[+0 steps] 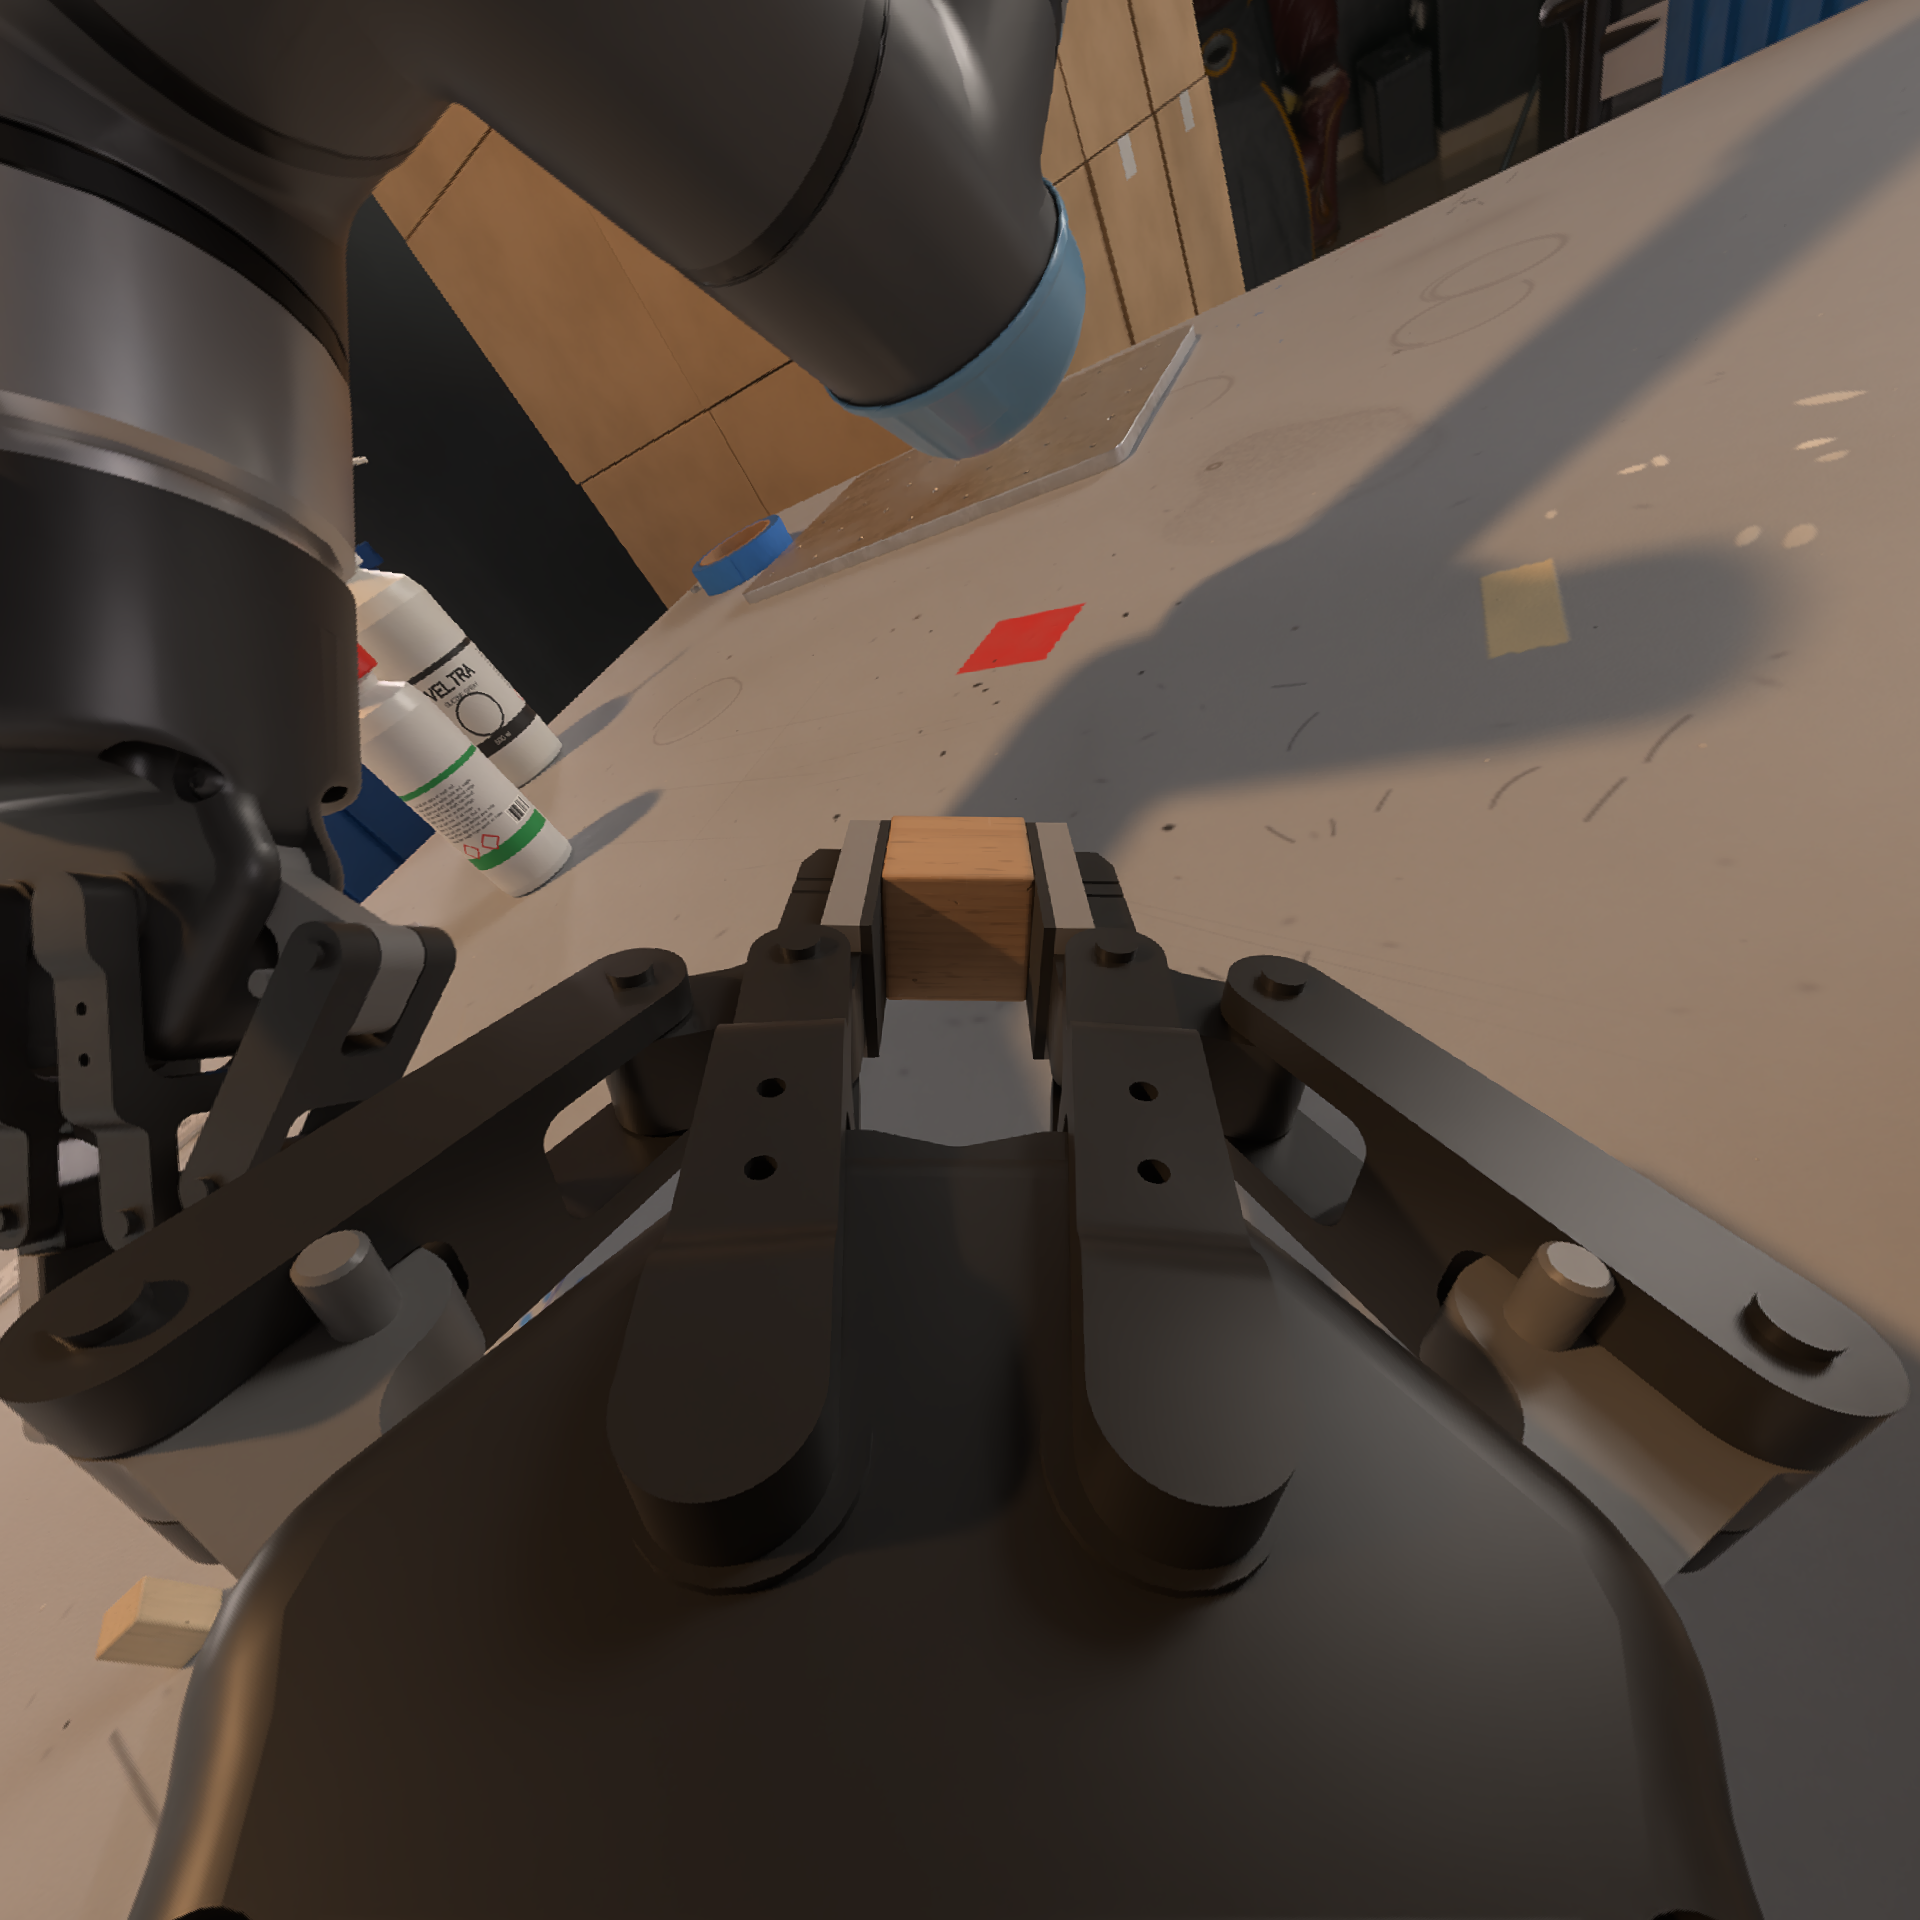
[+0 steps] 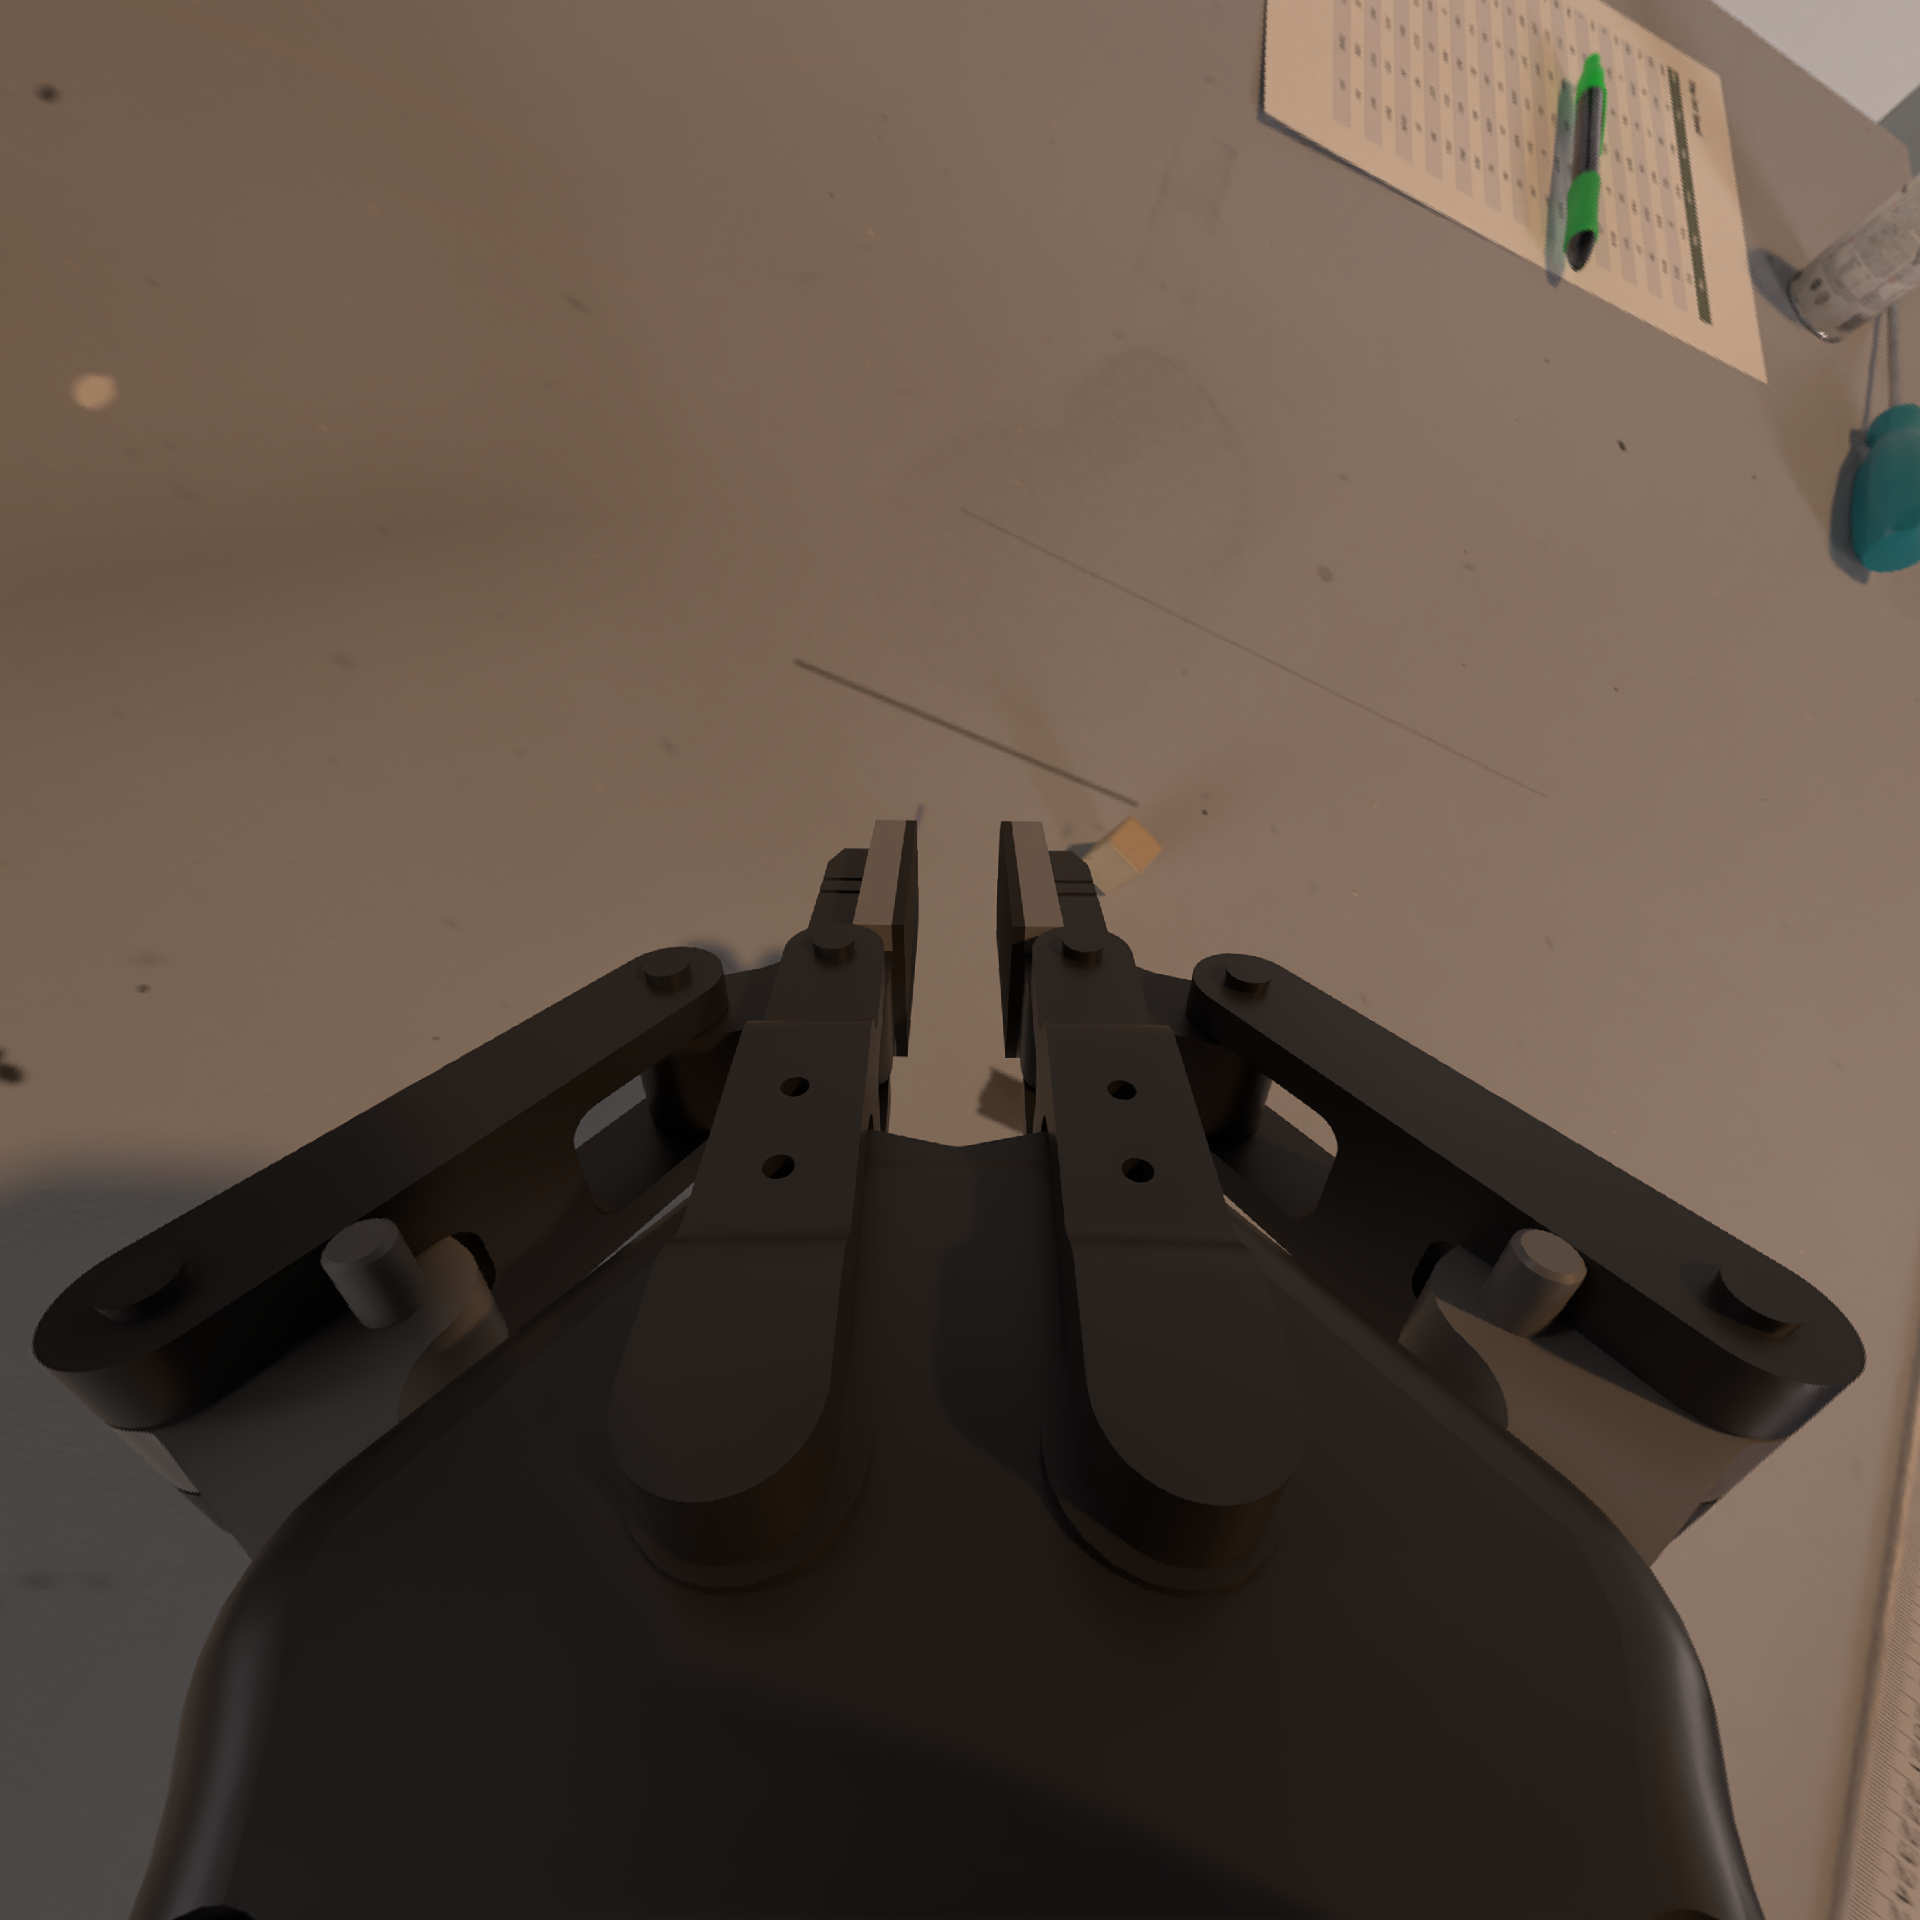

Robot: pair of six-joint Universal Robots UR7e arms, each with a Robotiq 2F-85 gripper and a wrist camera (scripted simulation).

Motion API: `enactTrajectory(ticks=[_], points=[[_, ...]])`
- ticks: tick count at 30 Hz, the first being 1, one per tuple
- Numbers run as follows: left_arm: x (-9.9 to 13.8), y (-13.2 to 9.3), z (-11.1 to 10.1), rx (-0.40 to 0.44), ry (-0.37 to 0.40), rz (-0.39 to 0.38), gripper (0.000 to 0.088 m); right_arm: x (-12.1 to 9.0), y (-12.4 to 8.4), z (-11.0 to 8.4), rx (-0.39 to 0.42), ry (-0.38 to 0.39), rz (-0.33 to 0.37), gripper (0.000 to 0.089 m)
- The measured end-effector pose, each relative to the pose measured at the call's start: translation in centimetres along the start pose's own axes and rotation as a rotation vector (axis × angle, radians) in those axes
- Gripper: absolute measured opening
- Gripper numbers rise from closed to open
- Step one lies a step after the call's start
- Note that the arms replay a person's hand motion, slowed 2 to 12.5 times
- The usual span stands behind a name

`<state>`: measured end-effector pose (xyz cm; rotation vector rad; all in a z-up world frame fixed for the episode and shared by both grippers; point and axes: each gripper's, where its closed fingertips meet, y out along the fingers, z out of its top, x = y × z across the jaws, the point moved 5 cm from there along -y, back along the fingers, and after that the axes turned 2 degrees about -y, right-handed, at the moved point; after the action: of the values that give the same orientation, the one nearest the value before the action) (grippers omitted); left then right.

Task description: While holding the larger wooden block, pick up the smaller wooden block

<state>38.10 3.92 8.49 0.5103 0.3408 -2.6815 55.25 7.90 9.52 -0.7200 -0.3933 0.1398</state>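
Note:
My left gripper (image 1: pixel 958 831) is shut on the larger wooden block (image 1: pixel 956 914), a brown cube held above the table between both pads. My right gripper (image 2: pixel 958 831) has its jaws a narrow gap apart with nothing between them, high over the table. The smaller wooden block (image 2: pixel 1130 850), pale, lies on the table just right of the right fingertip, partly hidden behind it. In the left wrist view a pale block (image 1: pixel 156 1621) lies on the table at the lower left, partly hidden by the left gripper's body (image 1: pixel 208 987).
Two white bottles (image 1: pixel 468 769), a blue tape roll (image 1: pixel 740 553) and a perforated board (image 1: pixel 987 468) stand at the table's far left. A red square (image 1: pixel 1023 636) marks the table. A printed sheet with a green pen (image 2: pixel 1584 166), a glass and a teal object (image 2: pixel 1886 499) sit at the right edge.

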Motion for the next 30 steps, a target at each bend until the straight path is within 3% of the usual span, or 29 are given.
enactTrajectory(ticks=[4,11,16,25,30], points=[[-0.1,-0.1,0.0,0.007,-0.016,0.002,0.0221,1.5,0.4,-0.5,-0.055,-0.017,-0.037,0.0141],[-0.4,-0.3,-0.1,0.015,-0.036,0.011,0.0221,3.4,1.0,-0.7,-0.078,0.023,-0.035,0.0137],[-0.5,-0.4,-0.1,0.017,-0.046,0.015,0.0221,5.0,1.2,-1.7,-0.159,0.028,-0.061,0.0119],[-0.4,-0.4,-0.1,0.014,-0.046,0.017,0.0221,6.0,2.1,-3.1,-0.266,0.061,0.037,0.0120],[-0.4,-0.4,-0.2,0.009,-0.041,0.018,0.0221,6.2,2.8,-3.0,-0.273,-0.002,0.059,0.0126]])
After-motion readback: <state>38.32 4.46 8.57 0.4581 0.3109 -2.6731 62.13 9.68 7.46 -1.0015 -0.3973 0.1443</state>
